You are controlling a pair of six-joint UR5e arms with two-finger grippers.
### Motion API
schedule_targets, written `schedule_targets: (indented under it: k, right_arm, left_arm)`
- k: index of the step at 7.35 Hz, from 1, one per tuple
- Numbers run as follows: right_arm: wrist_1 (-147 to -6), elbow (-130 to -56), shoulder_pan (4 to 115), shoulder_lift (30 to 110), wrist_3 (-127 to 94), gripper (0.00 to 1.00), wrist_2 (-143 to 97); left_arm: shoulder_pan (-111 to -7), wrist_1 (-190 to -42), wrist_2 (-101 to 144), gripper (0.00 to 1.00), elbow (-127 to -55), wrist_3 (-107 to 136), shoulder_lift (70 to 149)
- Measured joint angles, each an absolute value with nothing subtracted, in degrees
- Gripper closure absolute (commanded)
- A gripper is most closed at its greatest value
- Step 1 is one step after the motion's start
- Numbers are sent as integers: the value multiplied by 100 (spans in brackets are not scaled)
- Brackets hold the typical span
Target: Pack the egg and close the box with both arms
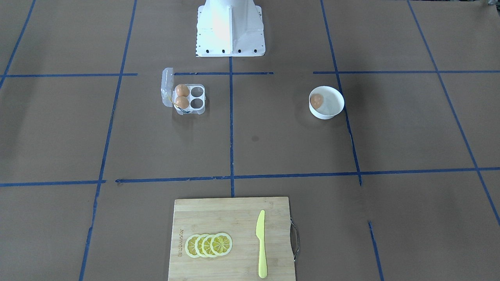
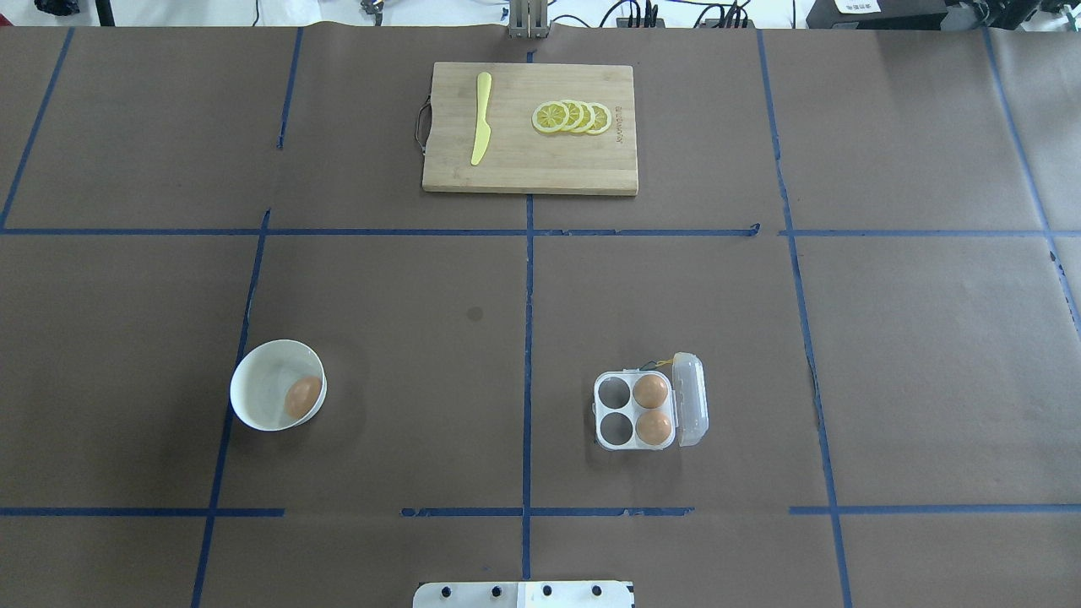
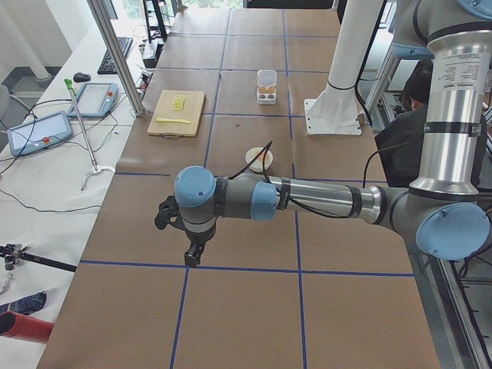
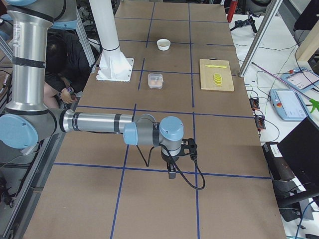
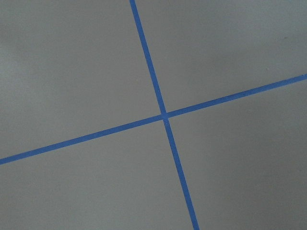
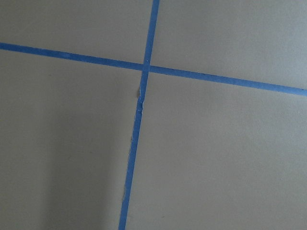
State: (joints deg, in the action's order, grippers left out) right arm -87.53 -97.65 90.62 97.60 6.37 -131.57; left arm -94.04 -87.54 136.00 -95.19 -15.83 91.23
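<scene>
The egg [image 2: 302, 397] lies in a round white bowl [image 2: 258, 384] on the robot's left side of the table; the egg also shows in the front view [image 1: 316, 101]. The clear box [image 2: 614, 411] stands on the right side with its lid [image 2: 690, 399] open and upright. It holds two brown eggs in the cells by the hinge, and the other two cells are empty. The left gripper [image 3: 192, 257] shows only in the left side view and the right gripper [image 4: 172, 173] only in the right side view. Both hang far from the bowl and box. I cannot tell whether they are open or shut.
A wooden cutting board [image 2: 530, 169] with a yellow knife [image 2: 481, 118] and lemon slices [image 2: 573, 116] lies at the table's far edge. The white pedestal [image 1: 230, 31] stands at the robot's side. A person [image 4: 65, 59] sits behind the pedestal. Both wrist views show only brown table and blue tape.
</scene>
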Motion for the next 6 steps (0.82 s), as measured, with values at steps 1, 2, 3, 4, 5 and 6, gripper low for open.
schedule_targets:
  k: [1, 2, 3, 4, 5, 6]
  right_arm:
    - [-8752, -9765, 9062, 9758, 635, 0, -13157]
    - [-8750, -9766, 9062, 9757, 631, 0, -13157]
    - [-8751, -9776, 9058, 9758, 628, 0, -13165]
    - [-8753, -9789, 9045, 9759, 629, 0, -13184]
    - [-8756, -9791, 9004, 9760, 628, 0, -13201]
    - [-8764, -9787, 8929, 9765, 614, 0, -13216]
  left_arm:
    - [-9402, -8756, 13598, 0, -9520, -1588, 9123]
    - [-9399, -8762, 13597, 0, -9521, -1597, 9122]
    - [-9397, -8765, 13599, 0, -9521, -1601, 9115]
    - [-9396, -8770, 13602, 0, -9520, -1605, 9110]
    - [-9387, -8819, 13604, 0, -9521, -1605, 9108]
    - [-9365, -8957, 13609, 0, -9522, -1599, 9108]
